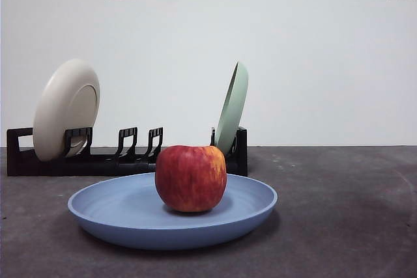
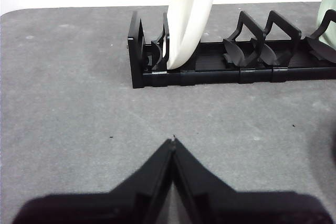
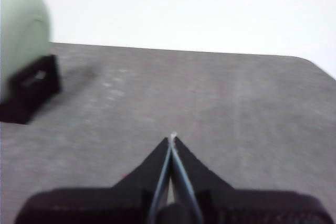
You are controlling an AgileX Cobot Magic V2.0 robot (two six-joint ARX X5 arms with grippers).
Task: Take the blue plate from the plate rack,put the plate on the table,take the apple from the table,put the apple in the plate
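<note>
And there's the bench (image 1: 352, 213), that dark grey mottled surface, carrying everything we need to see. At the back of it stands the plate rack (image 1: 130, 159), long, low and black. It holds a beige plate (image 1: 65, 109) leaning at one end and a pale green plate (image 1: 232, 105) upright at the other, with the slots between them standing vacant.

Now look up front: the blue plate (image 1: 117, 213) is out of the rack and lying flat on the bench, just before the rack. And right in the middle of it sits the apple (image 1: 191, 178), red with those yellow-orange streaks, resting upright on the plate's floor and well inside the rim.

By my reading every step is done: plate out, plate down, apple up, apple in. Nothing appears to be left.

The arms agree. The left tool (image 2: 173, 141) has its jaws pressed together at the tips, gripping nothing, hovering over bare bench in front of the rack's beige-plate end. The right tool (image 3: 172, 137) is likewise pinched closed and empty-handed, poised above bare bench with the green plate's end of the rack off to one side. Neither shows in the front view, and neither is near the apple.
</note>
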